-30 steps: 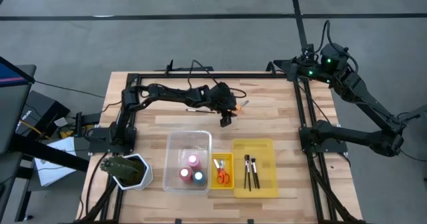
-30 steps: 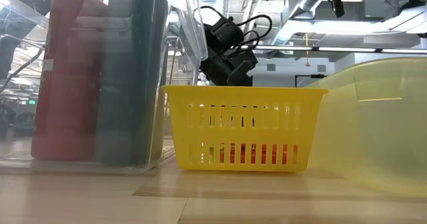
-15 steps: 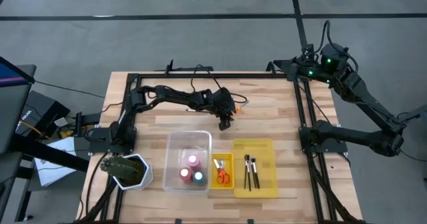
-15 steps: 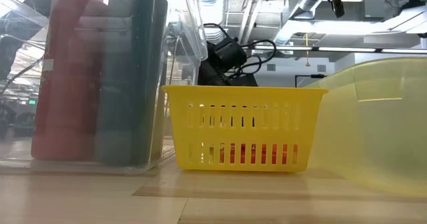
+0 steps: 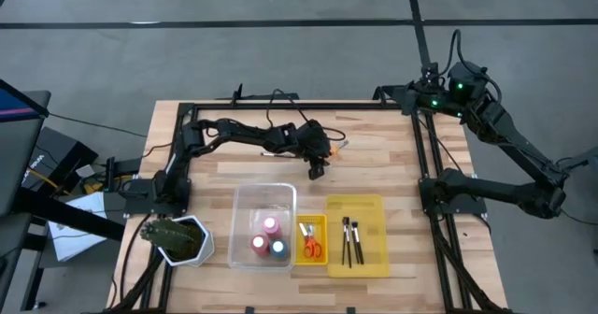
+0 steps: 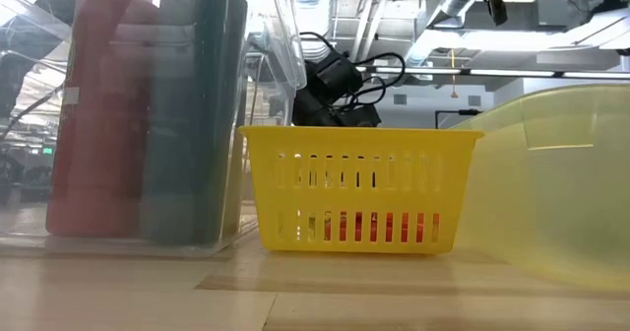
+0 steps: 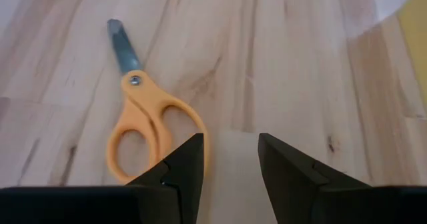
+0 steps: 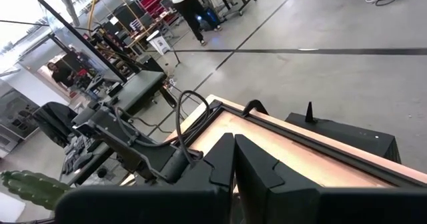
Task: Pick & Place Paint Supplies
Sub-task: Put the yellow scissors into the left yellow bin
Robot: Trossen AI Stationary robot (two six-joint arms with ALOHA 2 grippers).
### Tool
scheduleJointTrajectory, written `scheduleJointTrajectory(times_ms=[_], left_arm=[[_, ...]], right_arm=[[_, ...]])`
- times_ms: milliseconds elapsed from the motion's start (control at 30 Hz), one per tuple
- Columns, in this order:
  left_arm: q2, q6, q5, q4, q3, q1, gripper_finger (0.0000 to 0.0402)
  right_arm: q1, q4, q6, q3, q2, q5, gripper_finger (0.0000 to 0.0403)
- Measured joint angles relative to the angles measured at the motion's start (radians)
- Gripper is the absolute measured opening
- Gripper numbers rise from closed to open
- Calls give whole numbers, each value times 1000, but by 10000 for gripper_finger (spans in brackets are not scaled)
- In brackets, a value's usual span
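Observation:
Orange-handled scissors [image 7: 143, 121] lie flat on the bare wood, blades closed and pointing away from my left gripper [image 7: 230, 159]. That gripper is open and slants down just above the table. Nothing lies between its fingers, and the scissors' handle loops lie just outside one fingertip [image 7: 189, 156]. In the high view it is mid-table [image 5: 318, 171], with the scissors [image 5: 331, 149] beside it. In the low view it shows behind the yellow basket [image 6: 335, 90]. My right gripper [image 8: 233, 159] is shut and raised above the table's far right corner [image 5: 385, 93]. My left gripper has one fingertip [image 7: 192, 147] at the outer edge of the scissors' handle loop [image 7: 200, 127], coming slanting down from the handle end. Whether it touches the loop, I cannot tell. The scissors lie flat on the table.
At the near edge stand a clear bin [image 5: 263, 194] with three paint bottles, a small yellow basket [image 5: 311, 222] holding another pair of scissors, and a yellow bin [image 5: 372, 211] with brushes. A potted plant [image 5: 176, 239] stands at the near left. Bare wood surrounds the gripper.
My left gripper has sunk toward the table beside the scissors, still open. In the low view it has dropped lower behind the yellow basket. The scissors have not moved.

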Motion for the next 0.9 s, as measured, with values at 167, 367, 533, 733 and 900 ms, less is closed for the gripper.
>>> scheduleJointTrajectory(times_ms=[167,367,533,733,900], left_arm=[[0,25,3,-4,0,7,136],[26,45,26,-13,-1,5,136],[55,12,37,2,5,5,136],[43,-7,19,-59,5,4,135],[39,2,-15,-107,6,3,106]], right_arm=[[0,-1,0,0,0,0,8],[0,-20,0,0,0,0,8],[0,-26,8,0,-1,0,8],[1,-33,26,0,-1,0,8],[1,-33,26,0,-1,0,8]])
